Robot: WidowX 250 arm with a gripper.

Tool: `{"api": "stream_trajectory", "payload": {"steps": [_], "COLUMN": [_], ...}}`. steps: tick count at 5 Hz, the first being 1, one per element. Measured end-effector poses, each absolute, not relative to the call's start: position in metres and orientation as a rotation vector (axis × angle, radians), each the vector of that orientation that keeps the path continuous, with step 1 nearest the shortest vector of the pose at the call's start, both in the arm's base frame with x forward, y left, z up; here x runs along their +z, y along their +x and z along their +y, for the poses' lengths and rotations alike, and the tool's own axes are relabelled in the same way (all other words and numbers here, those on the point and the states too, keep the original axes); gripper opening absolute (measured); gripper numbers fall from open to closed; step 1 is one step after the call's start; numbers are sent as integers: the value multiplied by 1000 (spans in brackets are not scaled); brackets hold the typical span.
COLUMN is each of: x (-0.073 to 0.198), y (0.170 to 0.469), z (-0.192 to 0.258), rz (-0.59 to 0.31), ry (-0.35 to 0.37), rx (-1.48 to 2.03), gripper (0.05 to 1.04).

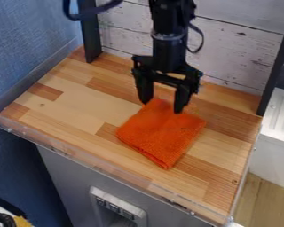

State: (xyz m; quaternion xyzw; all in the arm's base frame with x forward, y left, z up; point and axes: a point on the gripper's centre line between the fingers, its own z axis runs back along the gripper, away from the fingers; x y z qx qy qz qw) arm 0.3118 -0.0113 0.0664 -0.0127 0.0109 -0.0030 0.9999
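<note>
The black gripper hangs down over the upper middle of the wooden surface, its two fingers apart. Below and between the fingertips lies the far corner of a folded orange cloth. The cloth rests flat and slightly turned, with its near corner toward the front edge. Both fingertips are at the cloth's far edge; whether they touch it, I cannot tell.
The wooden tabletop has a clear raised rim along its front. A white plank wall stands behind, with dark posts at the back left and back right. A blue wall is on the left.
</note>
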Motion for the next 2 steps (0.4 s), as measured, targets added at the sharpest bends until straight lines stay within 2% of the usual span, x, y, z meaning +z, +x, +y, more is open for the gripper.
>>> {"api": "stream_trajectory", "payload": {"steps": [2], "x": [90], "y": [312], "z": [11], "rz": [0], "ry": [6], "rx": [14], "gripper": [1001]}}
